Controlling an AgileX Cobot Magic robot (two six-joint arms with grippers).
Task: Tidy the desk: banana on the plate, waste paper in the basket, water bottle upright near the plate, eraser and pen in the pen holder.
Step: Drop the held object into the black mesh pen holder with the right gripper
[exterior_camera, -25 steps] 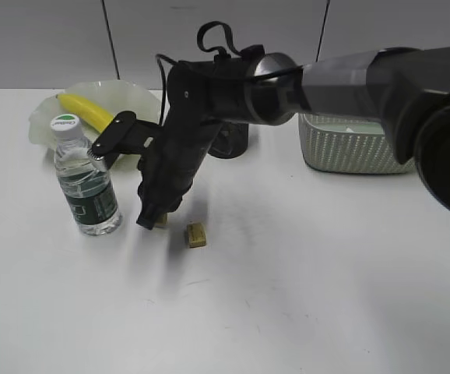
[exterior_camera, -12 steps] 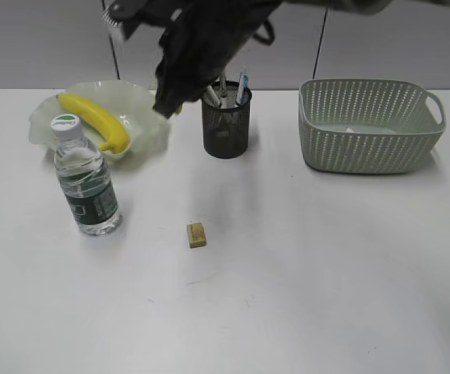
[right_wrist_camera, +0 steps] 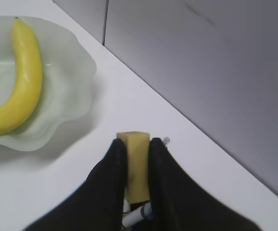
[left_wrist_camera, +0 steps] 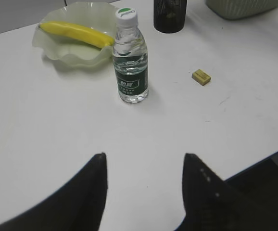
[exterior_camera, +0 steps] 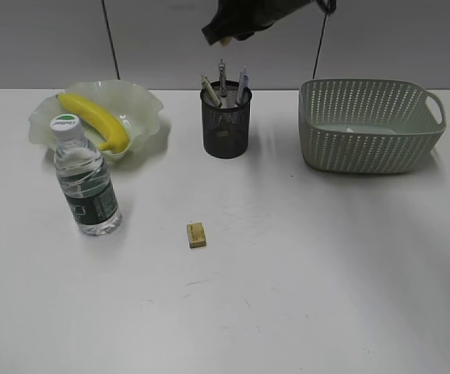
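Observation:
My right gripper [right_wrist_camera: 138,142] is shut on a yellow eraser [right_wrist_camera: 134,166] and hangs above the black mesh pen holder [exterior_camera: 226,132], which holds several pens [exterior_camera: 222,84]. In the exterior view only its dark tip [exterior_camera: 223,33] shows at the top edge. A second yellow eraser [exterior_camera: 196,234] lies on the white desk [exterior_camera: 311,280]. The banana [exterior_camera: 93,121] lies in the wavy green plate [exterior_camera: 143,101]. The water bottle [exterior_camera: 85,183] stands upright in front of the plate. My left gripper [left_wrist_camera: 145,159] is open and empty over the desk's near edge.
The green perforated basket [exterior_camera: 369,128] stands at the back right; I cannot make out what lies inside it. The left wrist view also shows the bottle [left_wrist_camera: 129,62], plate [left_wrist_camera: 62,50], loose eraser [left_wrist_camera: 201,77] and the desk's front edge [left_wrist_camera: 254,161].
My right arm has risen from the desk beside the bottle and swung up and right, carrying an eraser to above the pen holder. The other eraser has not moved.

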